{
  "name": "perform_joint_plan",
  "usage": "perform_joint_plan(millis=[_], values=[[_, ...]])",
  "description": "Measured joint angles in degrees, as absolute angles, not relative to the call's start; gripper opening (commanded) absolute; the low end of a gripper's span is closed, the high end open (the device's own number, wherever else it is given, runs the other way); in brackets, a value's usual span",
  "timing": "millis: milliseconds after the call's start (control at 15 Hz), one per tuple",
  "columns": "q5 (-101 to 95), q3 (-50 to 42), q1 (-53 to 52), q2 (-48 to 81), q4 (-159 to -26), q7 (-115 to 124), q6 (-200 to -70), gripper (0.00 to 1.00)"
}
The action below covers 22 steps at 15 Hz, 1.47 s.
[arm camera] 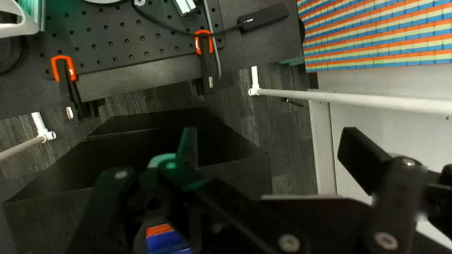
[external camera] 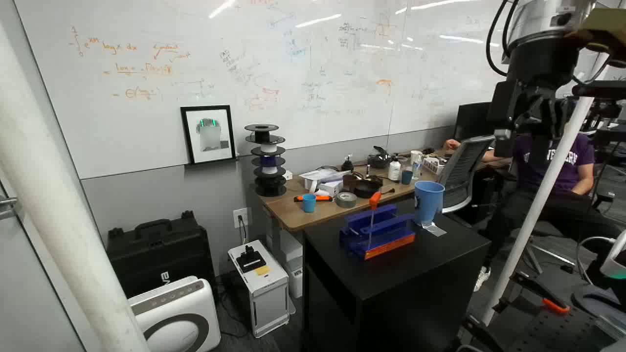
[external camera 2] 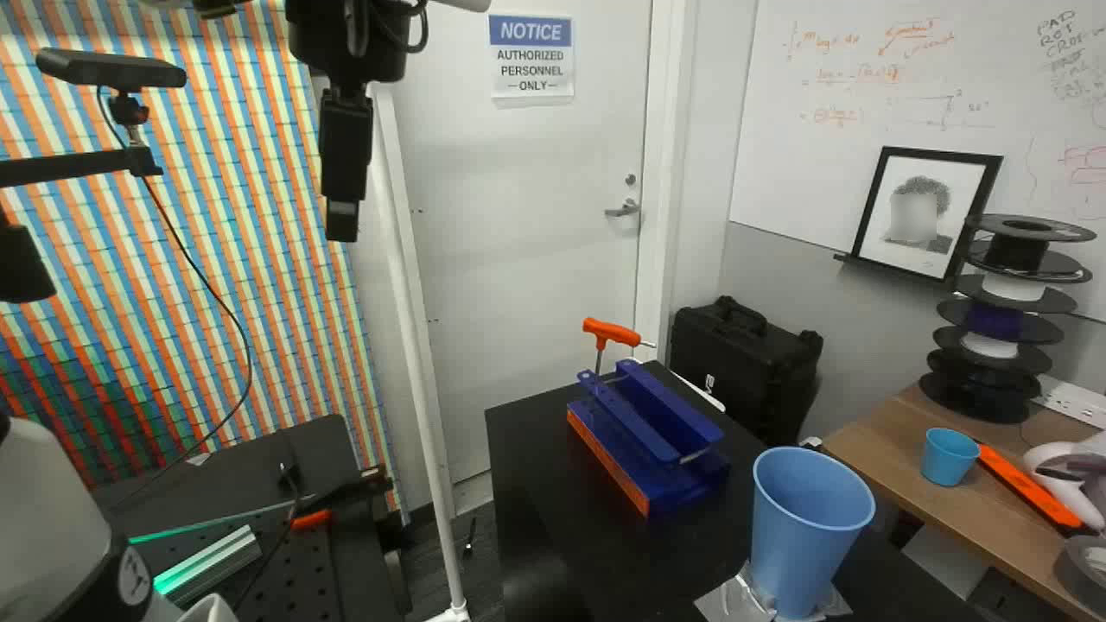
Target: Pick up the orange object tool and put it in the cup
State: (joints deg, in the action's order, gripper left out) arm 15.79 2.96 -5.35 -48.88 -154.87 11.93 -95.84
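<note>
Smooth plastic cup [external camera 2: 804,544], plastic-handled metal tool [external camera 2: 612,333], smooth plastic tray [external camera 2: 635,425], wood-look table [external camera: 287,212], glossy whiteboard [external camera: 293,73]

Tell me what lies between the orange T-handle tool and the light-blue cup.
Between the orange T-handle tool and light-blue cup lie most of the dark-blue tray, then a strip of black cabinet top, as an exterior view shows.

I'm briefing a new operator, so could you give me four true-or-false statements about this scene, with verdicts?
1. The orange T-handled tool stands at one end of the dark-blue holder. True.
2. That tool is gripped. False: the gripper is open and holds nothing.
3. Tape lies at the base of the light-blue cup. True.
4. That cup lies on its side. False: it stands upright on the black cabinet.
</note>
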Motion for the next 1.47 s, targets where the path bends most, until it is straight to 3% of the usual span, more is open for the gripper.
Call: perform_joint_plan(millis=[800, 1133, 1467], values=[[15.8, 3.7, -4.5, -48.6, -154.9, 12.3, -97.4, 1.00], [15.6, 6.0, -0.9, -41.3, -155.0, 13.5, -112.4, 1.00], [15.1, 6.1, -0.2, -25.7, -152.5, 14.7, -128.9, 1.00]])
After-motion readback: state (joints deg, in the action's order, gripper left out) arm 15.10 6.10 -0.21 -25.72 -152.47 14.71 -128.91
